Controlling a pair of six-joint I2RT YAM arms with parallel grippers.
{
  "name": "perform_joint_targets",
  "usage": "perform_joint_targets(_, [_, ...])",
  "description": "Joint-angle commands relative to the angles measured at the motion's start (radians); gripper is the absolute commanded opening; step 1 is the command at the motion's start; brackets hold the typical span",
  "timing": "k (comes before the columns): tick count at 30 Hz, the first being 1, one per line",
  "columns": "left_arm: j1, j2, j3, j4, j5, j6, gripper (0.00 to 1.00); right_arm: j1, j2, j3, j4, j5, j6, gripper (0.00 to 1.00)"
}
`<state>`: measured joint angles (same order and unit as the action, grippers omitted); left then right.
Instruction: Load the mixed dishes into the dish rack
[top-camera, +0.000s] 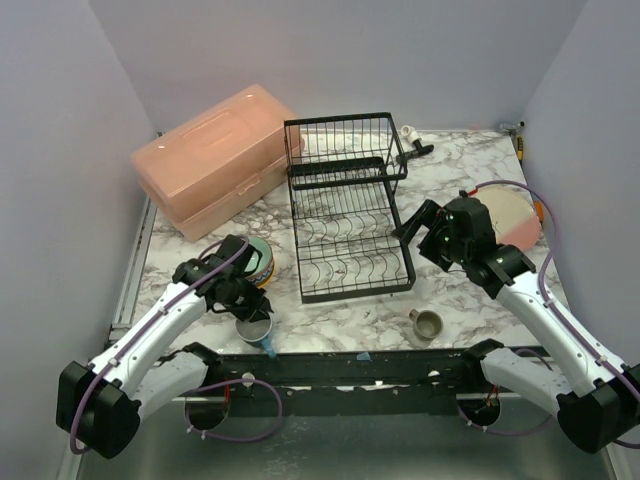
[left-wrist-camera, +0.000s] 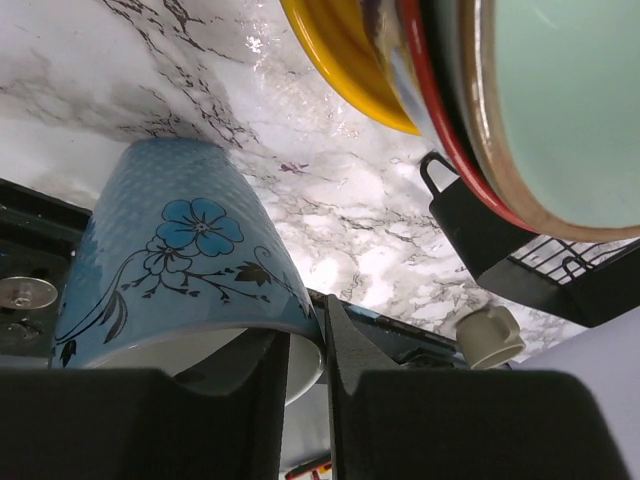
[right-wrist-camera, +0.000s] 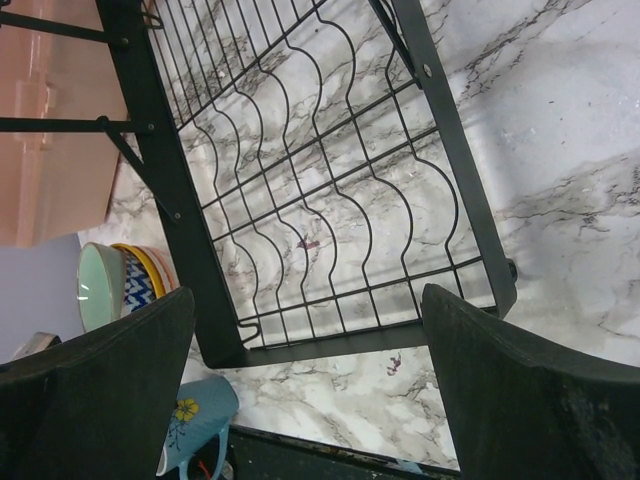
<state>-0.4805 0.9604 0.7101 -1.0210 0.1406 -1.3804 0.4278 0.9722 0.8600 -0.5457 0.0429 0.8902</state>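
L gripper (left-wrist-camera: 322, 335) is pinching the rim of the blue flowered cup (left-wrist-camera: 190, 255). Its jaws are narrow, w/ one finger inside and one outside. The cup is sitting at the table's (top-camera: 470, 300) near edge, just beside the bowl stack (left-wrist-camera: 520, 100). R gripper (right-wrist-camera: 308, 300) is hovering wide open, holding nothing, beside the rack's (right-wrist-camera: 320, 180) R side. The olive mug (top-camera: 427, 323) is standing near the rack's front R corner.

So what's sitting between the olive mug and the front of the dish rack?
Nothing. In the top view, only a bare stretch of marble table separates the olive mug from the dish rack.
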Motion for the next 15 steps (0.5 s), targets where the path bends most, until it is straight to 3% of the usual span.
perform_joint_targets(1, [-0.022,0.01,-0.047,-0.041,-0.086,-0.121,0.15,-0.005,0.003,-0.016,0.018,-0.023,0.014,0.97])
perform_joint_targets(6, [-0.041,-0.009,-0.041,-0.062,-0.127,-0.113,0.0,-0.004,0.013,-0.018,0.02,-0.036,0.015,0.96])
perform_joint_targets(15, [-0.055,-0.149,0.011,-0.085,-0.154,-0.061,0.0,-0.004,0.005,-0.013,0.011,-0.037,0.019,0.96])
